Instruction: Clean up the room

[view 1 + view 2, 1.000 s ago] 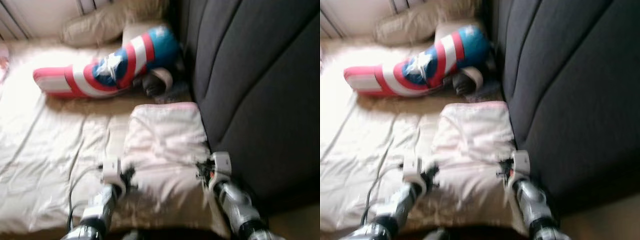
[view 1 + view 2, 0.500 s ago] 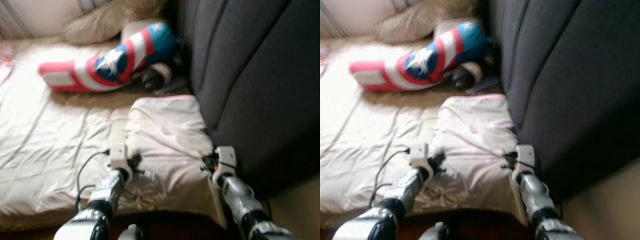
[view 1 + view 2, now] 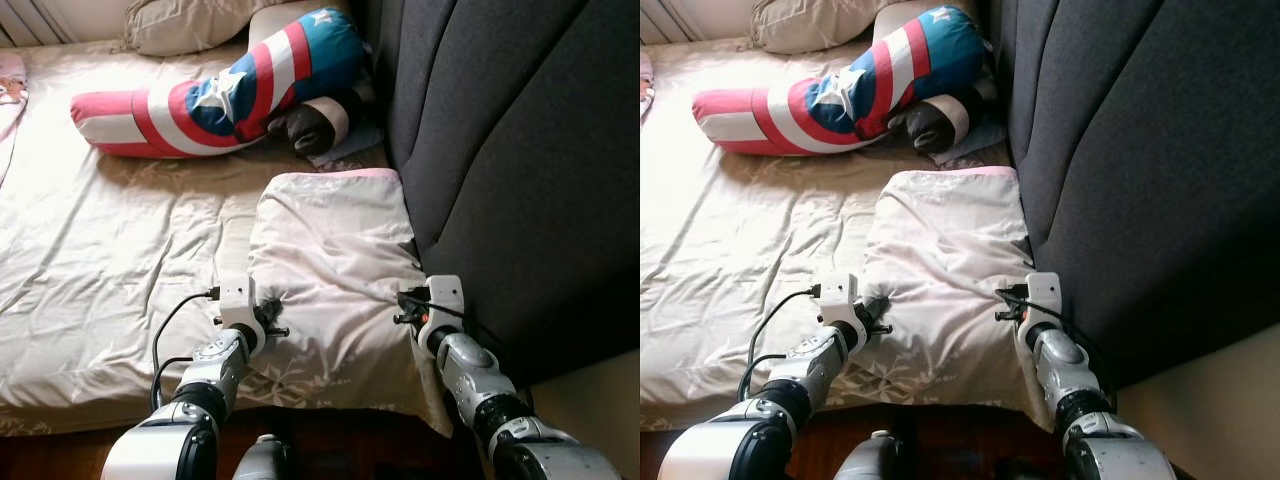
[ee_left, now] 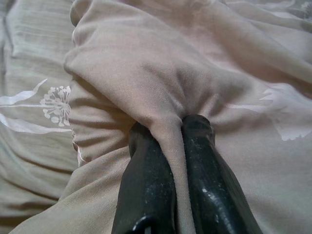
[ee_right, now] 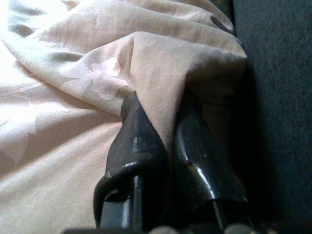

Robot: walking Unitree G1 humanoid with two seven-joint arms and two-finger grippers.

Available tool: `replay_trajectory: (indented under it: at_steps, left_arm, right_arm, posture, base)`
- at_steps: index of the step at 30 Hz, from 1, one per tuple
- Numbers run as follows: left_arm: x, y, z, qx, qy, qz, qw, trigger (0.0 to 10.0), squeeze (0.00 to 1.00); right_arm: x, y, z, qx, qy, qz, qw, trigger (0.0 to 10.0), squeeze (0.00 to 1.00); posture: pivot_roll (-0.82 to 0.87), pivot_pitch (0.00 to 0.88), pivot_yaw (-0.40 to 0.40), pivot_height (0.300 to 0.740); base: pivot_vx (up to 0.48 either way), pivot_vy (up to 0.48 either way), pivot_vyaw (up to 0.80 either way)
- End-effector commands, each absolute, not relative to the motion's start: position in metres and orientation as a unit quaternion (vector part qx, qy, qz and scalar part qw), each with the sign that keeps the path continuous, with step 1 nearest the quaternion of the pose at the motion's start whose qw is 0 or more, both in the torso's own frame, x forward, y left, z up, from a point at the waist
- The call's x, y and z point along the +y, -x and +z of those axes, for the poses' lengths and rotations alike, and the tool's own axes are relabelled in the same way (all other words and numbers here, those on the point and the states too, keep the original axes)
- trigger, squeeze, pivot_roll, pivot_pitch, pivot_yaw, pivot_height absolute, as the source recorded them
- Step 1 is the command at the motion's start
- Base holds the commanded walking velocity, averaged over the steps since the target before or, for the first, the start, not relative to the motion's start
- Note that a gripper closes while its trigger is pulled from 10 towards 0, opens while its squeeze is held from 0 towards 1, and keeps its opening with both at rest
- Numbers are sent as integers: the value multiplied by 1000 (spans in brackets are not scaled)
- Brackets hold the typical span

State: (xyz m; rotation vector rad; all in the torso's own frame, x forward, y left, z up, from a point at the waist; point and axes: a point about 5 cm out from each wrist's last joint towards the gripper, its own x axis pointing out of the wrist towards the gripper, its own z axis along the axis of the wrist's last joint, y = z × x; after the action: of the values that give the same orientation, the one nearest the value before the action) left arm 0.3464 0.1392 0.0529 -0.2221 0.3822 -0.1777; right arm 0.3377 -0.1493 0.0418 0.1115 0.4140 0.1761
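Observation:
A pale pink pillow (image 3: 330, 270) lies on the bed beside the dark grey headboard (image 3: 520, 150). My left gripper (image 4: 168, 127) is shut on a fold of fabric at the pillow's left edge (image 3: 262, 310). At the pillow's right edge, against the headboard, my right gripper (image 5: 163, 109) is shut on a pinch of the cloth (image 3: 415, 300). Both arms reach forward from the foot of the picture. The pillow rests flat on the beige sheet (image 3: 110, 250).
A red, white and blue star-patterned bolster (image 3: 220, 90) lies across the far part of the bed, with a beige pillow (image 3: 185, 22) behind it and a dark rolled item (image 3: 315, 125) next to it. The bed's near edge (image 3: 100, 420) drops to dark wooden floor.
The view has shifted and sharpened as the camera moved. Both grippers stay on the pillow's side edges, with the pillow in about the same place on the bed.

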Motion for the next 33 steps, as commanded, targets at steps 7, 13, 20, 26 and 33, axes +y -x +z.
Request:
replay_trajectory:
  at_steps: [7, 13, 20, 26, 33]
  left_arm:
    - [127, -362, 75, 167, 106, -105, 975, 10000, 0]
    - [123, -367, 82, 163, 118, -103, 974, 10000, 0]
    - [113, -366, 81, 171, 147, -122, 967, 10000, 1000]
    - [109, -364, 78, 176, 170, -134, 960, 10000, 1000]
    - [108, -355, 67, 189, 185, -151, 952, 10000, 0]
  right_arm:
    - [-138, -356, 66, 179, -49, 96, 978, 10000, 0]
    - [-142, -364, 76, 173, -47, 78, 981, 10000, 0]
    - [-145, -367, 81, 164, -43, 67, 983, 10000, 765]
    - [-153, -371, 89, 142, -11, 45, 989, 10000, 1000]
    - [-161, -374, 99, 106, 34, 33, 993, 10000, 502]
  posture:
    - [26, 340, 15, 740]
    - [25, 366, 11, 740]
    - [23, 379, 13, 740]
    - [25, 381, 15, 740]
    - [28, 374, 19, 740]
  base:
    - [0, 0, 0]
    - [0, 0, 0]
    - [0, 0, 0]
    - [0, 0, 0]
    - [0, 0, 0]
